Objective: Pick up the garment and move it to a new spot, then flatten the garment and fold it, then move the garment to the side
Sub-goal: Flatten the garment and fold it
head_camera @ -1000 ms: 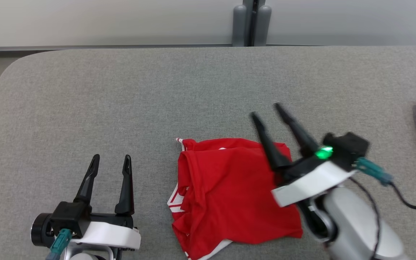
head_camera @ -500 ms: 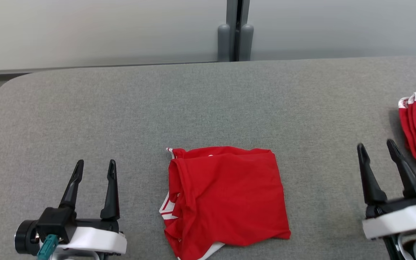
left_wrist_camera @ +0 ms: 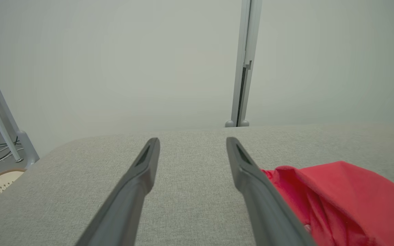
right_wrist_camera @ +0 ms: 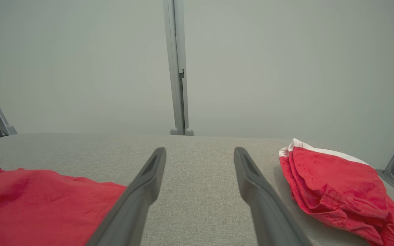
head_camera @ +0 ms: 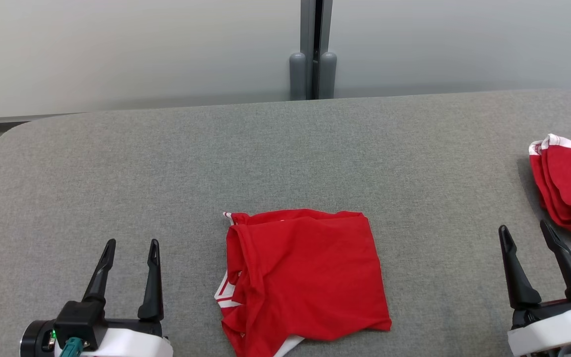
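Red garment [head_camera: 308,277] with white trim, folded roughly square, flat on table's near centre.

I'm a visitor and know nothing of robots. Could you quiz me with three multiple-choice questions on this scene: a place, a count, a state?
1. Where does the folded red garment lie?
A) between the left gripper and right gripper
B) inside one gripper
C) atop another garment

2. How many red garments are on the grey table?
A) one
B) two
C) four

3. How do both grippers stand?
A) open, empty
B) shut on cloth
C) one open, one shut

Answers:
1 A, a gripper stands on each side of it.
2 B, a second garment lies at the right.
3 A, the jaws of both stand apart, empty.
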Robot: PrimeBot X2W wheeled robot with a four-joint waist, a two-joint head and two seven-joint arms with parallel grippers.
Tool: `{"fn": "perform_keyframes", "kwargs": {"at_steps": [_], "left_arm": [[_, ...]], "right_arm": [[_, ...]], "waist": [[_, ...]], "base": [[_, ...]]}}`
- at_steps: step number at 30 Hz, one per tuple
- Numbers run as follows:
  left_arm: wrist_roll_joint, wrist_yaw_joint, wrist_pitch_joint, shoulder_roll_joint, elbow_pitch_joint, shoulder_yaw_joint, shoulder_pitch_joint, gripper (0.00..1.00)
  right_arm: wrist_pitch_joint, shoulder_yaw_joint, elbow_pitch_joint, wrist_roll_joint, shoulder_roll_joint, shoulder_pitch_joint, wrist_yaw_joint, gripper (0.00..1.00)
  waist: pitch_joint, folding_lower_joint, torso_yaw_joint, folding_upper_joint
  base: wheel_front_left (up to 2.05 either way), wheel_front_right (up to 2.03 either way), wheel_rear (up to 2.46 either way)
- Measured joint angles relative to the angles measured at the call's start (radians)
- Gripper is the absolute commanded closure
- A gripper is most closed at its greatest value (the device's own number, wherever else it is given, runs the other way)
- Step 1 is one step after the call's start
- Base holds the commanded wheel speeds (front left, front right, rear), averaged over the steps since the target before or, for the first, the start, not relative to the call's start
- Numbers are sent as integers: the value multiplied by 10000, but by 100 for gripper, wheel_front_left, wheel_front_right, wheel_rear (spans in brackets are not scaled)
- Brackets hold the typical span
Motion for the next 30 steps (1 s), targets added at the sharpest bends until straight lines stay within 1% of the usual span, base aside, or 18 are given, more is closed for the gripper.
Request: {"fn": "perform_keyframes", "kwargs": {"at_steps": [12, 13, 14, 15, 16, 19, 21, 23, 26, 30], "left_arm": [[2, 113, 75, 38, -107, -151, 54, 0], [2, 132, 90, 44, -119, -161, 59, 0], [2, 144, 117, 46, -130, -176, 59, 0], [2, 155, 119, 50, -150, -186, 59, 0], [2, 155, 136, 54, -173, -199, 58, 0], [2, 180, 146, 61, -232, -236, 30, 0], [0, 182, 146, 61, -268, -270, -59, 0], [0, 180, 146, 38, -276, -349, -169, 0], [-8, 180, 142, -4, -268, -449, -284, 0], [-94, 178, 109, -61, -188, -548, -527, 0]], "right_arm": [[157, -69, -165, -153, 75, 56, 0, 0], [176, -71, -173, -171, 79, 56, 0, 2], [199, -73, -173, -169, 84, 55, 0, 47], [219, -73, -167, -169, 98, 53, 0, 76], [257, -63, -155, -169, 115, 45, 0, 100], [345, 259, -33, -140, 236, -174, 0, 100], [366, 794, 203, 10, 460, -565, 0, 100], [403, 1618, 575, 155, 688, -998, 0, 100], [428, 3160, 1346, 462, 1139, -1703, 0, 100], [253, 4661, 2525, 1016, 1630, -2660, 2, 100]], "waist": [[-61, 0, -15, 0], [-60, 0, -11, 0], [-57, 0, -2, 0], [-51, 0, 8, 0], [-37, 0, 21, 0], [58, 0, 67, 0], [161, 0, 112, 0], [259, 0, 208, 0], [401, -1, 410, 0], [593, 0, 740, 0]], "base": [[0, 0, 0], [0, 0, 0], [0, 0, 0], [0, 0, 0], [0, 0, 0], [0, 0, 0], [0, 0, 0], [0, 0, 0], [0, 0, 0], [0, 0, 0]]}}
